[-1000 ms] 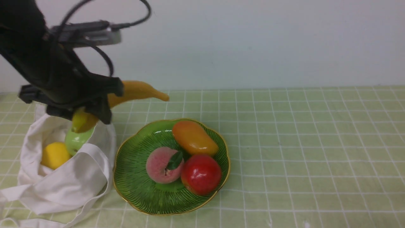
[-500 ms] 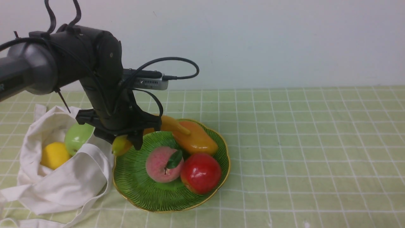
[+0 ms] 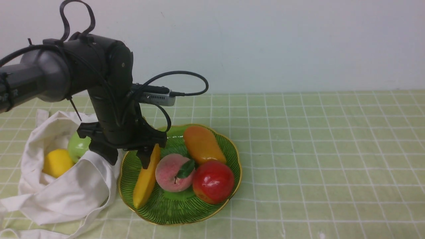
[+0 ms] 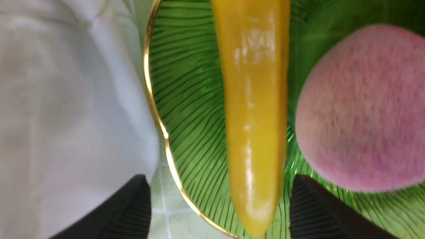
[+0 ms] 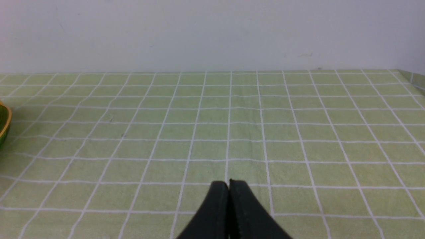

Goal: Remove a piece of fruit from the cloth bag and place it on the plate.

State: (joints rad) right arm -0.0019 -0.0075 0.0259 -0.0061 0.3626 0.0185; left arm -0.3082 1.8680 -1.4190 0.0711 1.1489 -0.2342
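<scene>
The piece of fruit, a long yellow banana (image 3: 146, 181) (image 4: 255, 116), lies in the left side of the green gold-rimmed plate (image 3: 172, 209) (image 4: 189, 99), beside a pink peach (image 3: 174, 172). My left gripper (image 3: 128, 159) (image 4: 219, 186) hangs just over the banana's far end, open, with a gap between each finger and the fruit. The white cloth bag (image 3: 66, 196) (image 4: 66, 99) slumps against the plate's left rim. My right gripper (image 5: 228, 182) is shut on nothing, low over bare tablecloth, and out of the front view.
A mango (image 3: 203, 144) and a red apple (image 3: 213, 182) share the plate. A lemon (image 3: 57, 162) and a green apple (image 3: 78, 147) sit in the bag's mouth. A strap trails at the table's front left. Checked green cloth stretches to the right.
The left arm carried the banana from above the bag down to the plate. Its jaws opened, and the banana now lies in the plate, turned lengthwise beside the peach.
</scene>
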